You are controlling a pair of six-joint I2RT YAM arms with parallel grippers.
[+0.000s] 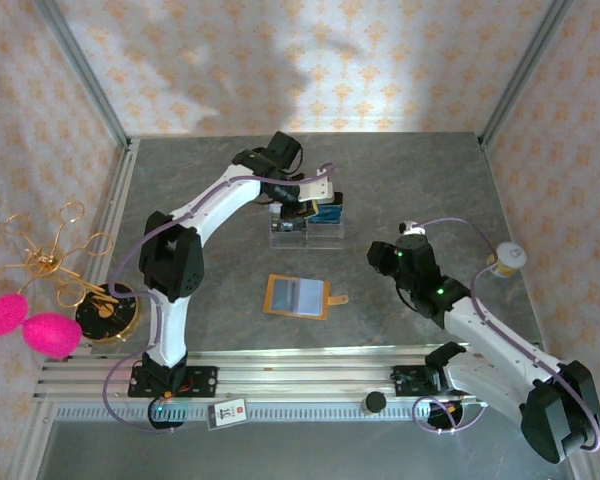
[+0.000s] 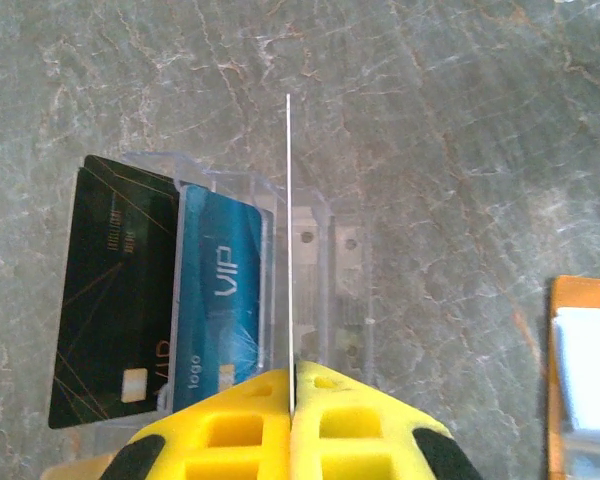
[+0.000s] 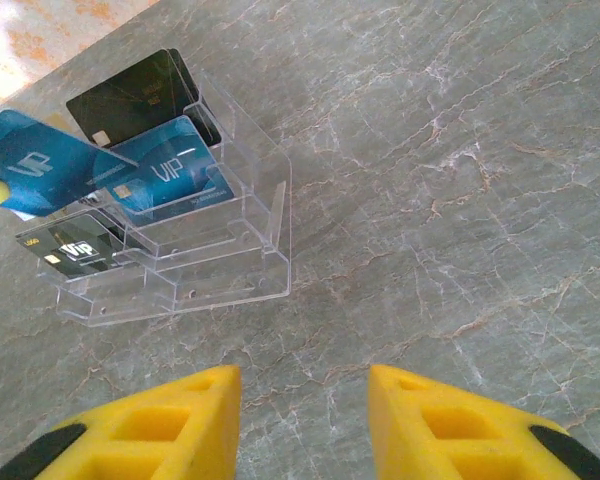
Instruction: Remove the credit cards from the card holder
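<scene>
The card holder [image 1: 271, 297] lay open on the surface [image 1: 230, 325] on the near side of the clear stand [image 3: 230, 240], a pale card [image 1: 298, 295] inside it. Right of the stand, the right pincer [image 3: 305, 385] hung spread and empty. Above the stand, the left pincer [image 2: 292, 375] pinched a dark blue card [image 3: 50, 165] (edge-on in its own wrist view), while a black card [image 2: 110, 290] and a light blue card [image 2: 220, 290] stood in the stand's slots.

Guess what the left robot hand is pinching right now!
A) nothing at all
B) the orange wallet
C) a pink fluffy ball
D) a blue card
D: the left gripper is shut on a blue card, which its own camera sees edge-on as a thin line above the clear stand.
</scene>
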